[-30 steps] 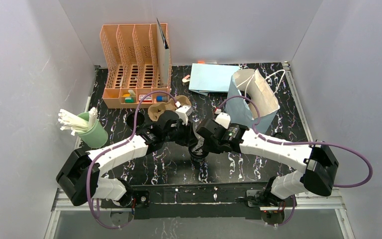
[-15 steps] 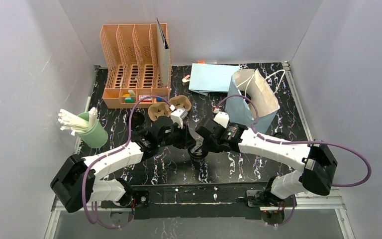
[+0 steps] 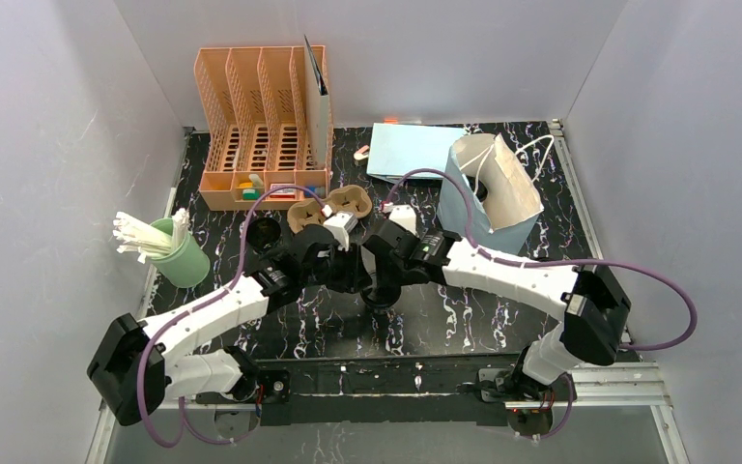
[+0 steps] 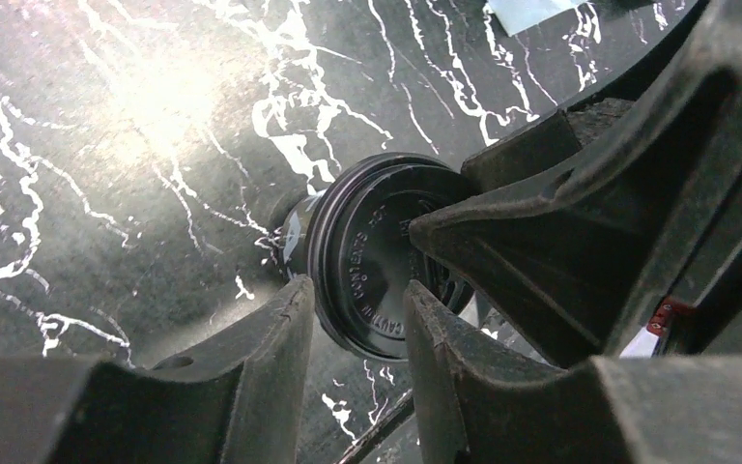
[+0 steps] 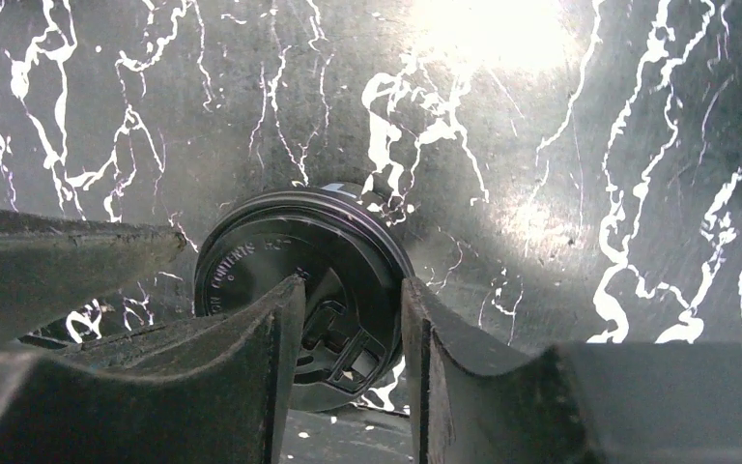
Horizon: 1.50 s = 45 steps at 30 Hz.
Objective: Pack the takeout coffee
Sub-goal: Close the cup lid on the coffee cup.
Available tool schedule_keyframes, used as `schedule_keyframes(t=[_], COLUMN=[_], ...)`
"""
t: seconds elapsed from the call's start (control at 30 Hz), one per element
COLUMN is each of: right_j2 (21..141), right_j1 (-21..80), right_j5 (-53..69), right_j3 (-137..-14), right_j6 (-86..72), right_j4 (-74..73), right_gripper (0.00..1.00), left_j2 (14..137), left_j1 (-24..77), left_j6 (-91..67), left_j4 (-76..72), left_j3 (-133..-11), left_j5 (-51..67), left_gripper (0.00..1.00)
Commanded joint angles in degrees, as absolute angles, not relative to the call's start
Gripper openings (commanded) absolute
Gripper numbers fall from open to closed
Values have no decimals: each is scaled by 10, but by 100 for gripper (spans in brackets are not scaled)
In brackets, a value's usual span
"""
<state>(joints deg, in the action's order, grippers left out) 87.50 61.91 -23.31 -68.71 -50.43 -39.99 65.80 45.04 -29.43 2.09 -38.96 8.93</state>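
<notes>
To the left, note a second small dark cup [image 3: 264, 233] standing on the black white-veined marble-look tabletop [image 3: 444, 324] just beside the brown moulded-pulp two-cup carrier [image 3: 301, 215], apart from both arms. Toward the middle, find the small dark disposable cup with round black plastic lid [image 4: 367, 242] upright on that tabletop, near the carrier but not yet in it. Crowded from both sides: left gripper [image 4: 356, 290] hovering over the lid, jaws partly spread, pinching nothing, gap narrower than the lid; right gripper [image 5: 353, 290] over the same lid, jaws likewise partly spread, clamped on nothing. Cannot tell about actual contact with the lid. Likely trouble from here: clashing fingers through working the same small spot; tipping or skating the light cup by pressing down off-centre; popping the lid loose by catching its rim, then spilling. Further right, mind the upright light-blue paper bag with white handles [image 3: 502, 208], probably easy to snag or topple with a swinging right arm
</notes>
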Motion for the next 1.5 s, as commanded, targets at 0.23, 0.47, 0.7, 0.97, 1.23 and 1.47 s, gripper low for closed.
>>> schedule_keyframes(t=[0.23,0.47,0.7,0.97,1.23,1.47], right_j2=[866,836,843,863,878,885], right_j1=[597,594,604,632,633,633], right_j5=[-228,-276,-254,-265,-269,-265], right_j3=[-736,-750,-734,-721,-720,-711], right_j6=[-372,-490,-707,-765,-764,-755], right_j4=[-385,-458,-544,-537,-537,-522], right_gripper=[60,56,52,50,45,43], left_j2=[629,640,688,734,742,741], left_j1=[453,452,439,419,417,417], left_j6=[-328,-325,-303,-292,-292,-294], left_j4=[132,133,132,114,103,99], left_j3=[-434,-453,-491,-508,-494,-485], left_j5=[32,24,45,95,117,131], left_gripper=[41,35,32,31,29,27])
